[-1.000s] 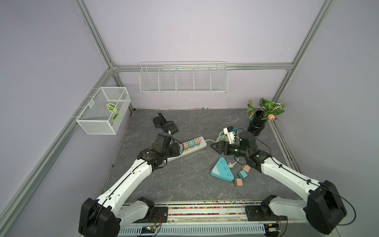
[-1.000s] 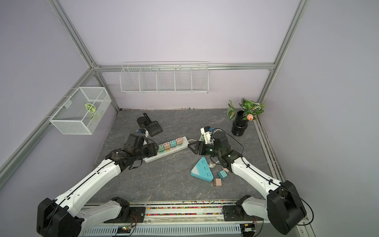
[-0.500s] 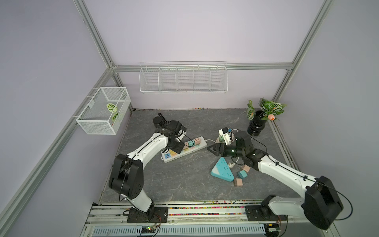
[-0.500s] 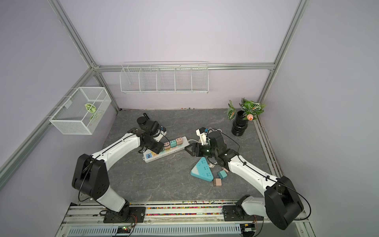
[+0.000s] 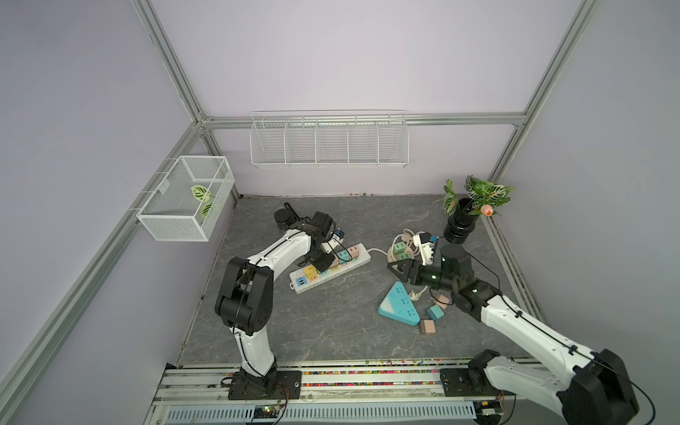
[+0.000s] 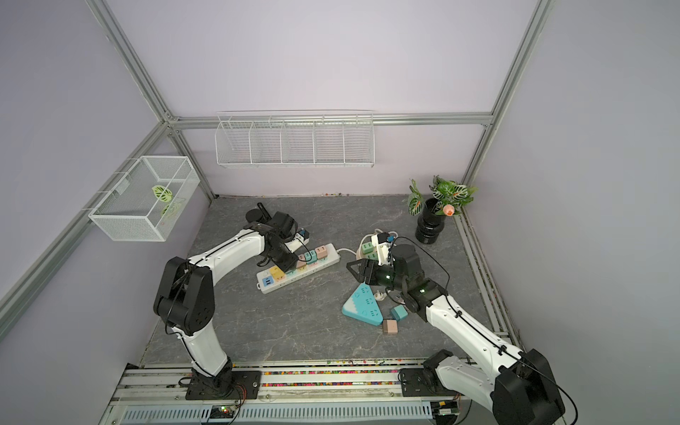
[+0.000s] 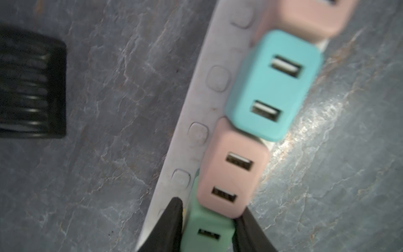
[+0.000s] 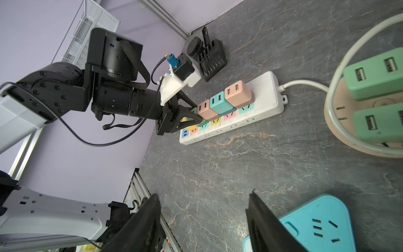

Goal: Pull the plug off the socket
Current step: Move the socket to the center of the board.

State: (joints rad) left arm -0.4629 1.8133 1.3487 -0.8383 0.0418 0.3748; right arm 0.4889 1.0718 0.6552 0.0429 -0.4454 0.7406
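Where both top views look down on the desk [image 5: 331, 331]: a white power strip [image 5: 362, 258] lies slantwise in the left half, nearer the far edge, with a row of coloured plugs seated along it.
Left arm [image 5: 279, 254], top views: bent over the strip, left jaws lowered among the mid-row plugs; the wrist hides the grip.
Right arm [image 6: 467, 327], top views: reaching in from the near right corner; right jaws spread and empty over bare desk between the strip's cord end and a blue triangular socket [image 6: 362, 303].
Right side, top views: a loose teal plug [image 5: 435, 312] and a loose pink plug [image 5: 427, 326] lie just beside the triangular socket; a potted plant [image 5: 460, 224] stands in the far right corner.
Left wrist view: left jaws closed on the mint-green plug [image 7: 206, 233], one finger on each flank. The plug sits on the strip, pressed against a pink plug [image 7: 231, 170]; a teal plug [image 7: 272, 87] comes next. Whether its pins are fully in cannot be told.
Right wrist view: the right fingers [image 8: 144, 227] stand well apart with nothing between them. Beyond them the left jaws pinch the mint-green plug on the strip. A round pink socket [image 8: 370, 102] carries two green plugs [image 8: 375, 72].
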